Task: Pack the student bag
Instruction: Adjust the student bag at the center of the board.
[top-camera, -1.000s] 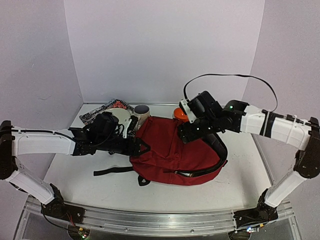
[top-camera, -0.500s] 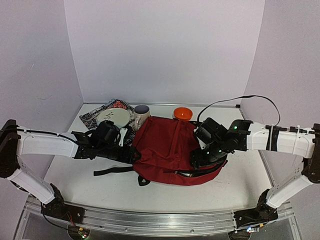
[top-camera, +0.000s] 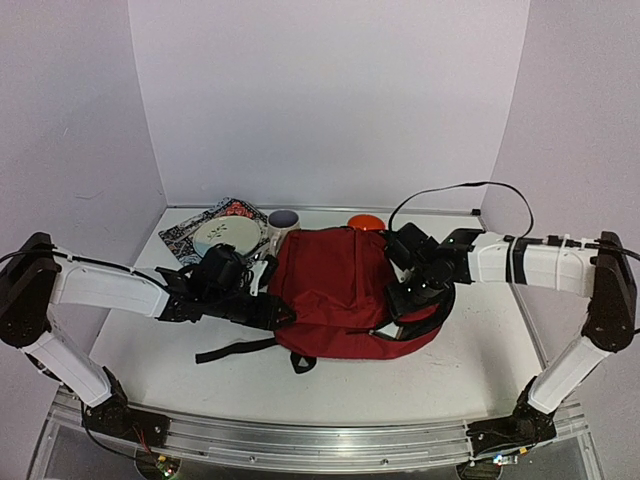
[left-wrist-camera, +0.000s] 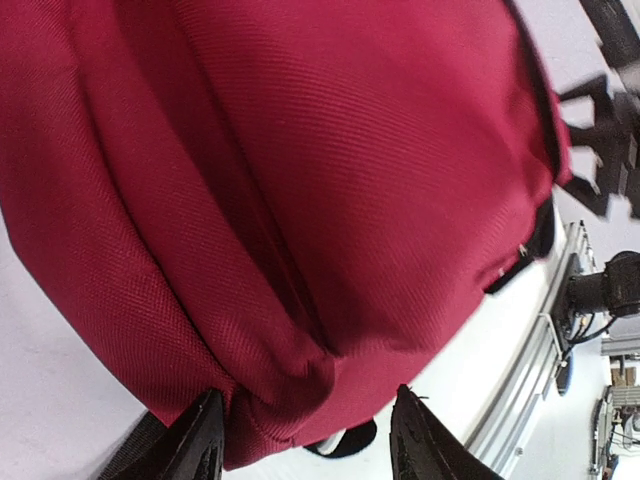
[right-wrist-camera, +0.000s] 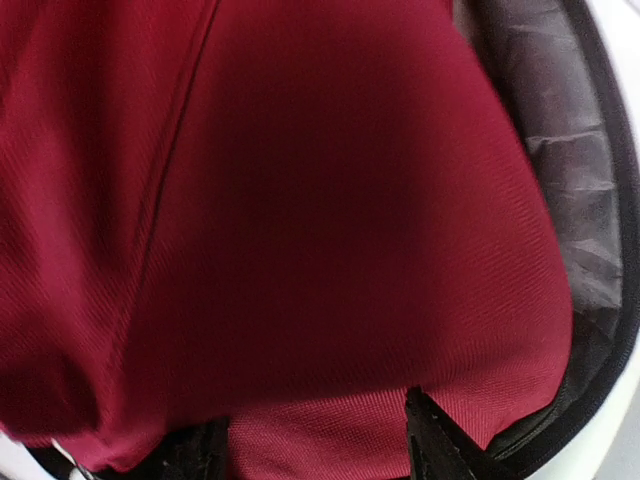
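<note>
The student bag (top-camera: 340, 290) lies flat in the middle of the table (top-camera: 150, 345), red side up. It is the biggest thing there. A black strap (top-camera: 235, 349) trails out from its near-left corner onto the table.

Your left gripper (top-camera: 272, 306) is at the bag's left edge, low on the table. In the left wrist view its fingers (left-wrist-camera: 205, 445) stand moderately apart and a bunched fold of red fabric lies by the left one, with bare table and a black strap loop showing between it and the right one. Take that as open around the bag's edge, not a grip on it.

Your right gripper (top-camera: 408, 298) is on the bag's right side, over the dark rim there. In the right wrist view only the finger (right-wrist-camera: 430, 435) tips show, set apart, with red cloth running across between them. You can't tell whether they pinch the cloth or only press on it. Grey lining (right-wrist-camera: 545, 150) shows at the upper right of that view, with a black zip edge (right-wrist-camera: 612, 190) outside it.

Behind the bag, far left, a white plate (top-camera: 224, 234) sits on a patterned cloth (top-camera: 178, 238). A mug (top-camera: 284, 222) stands just beside the plate and close to the bag's top-left corner. An orange bowl (top-camera: 366, 220) peeks over the bag's far edge, partly hidden.
</note>
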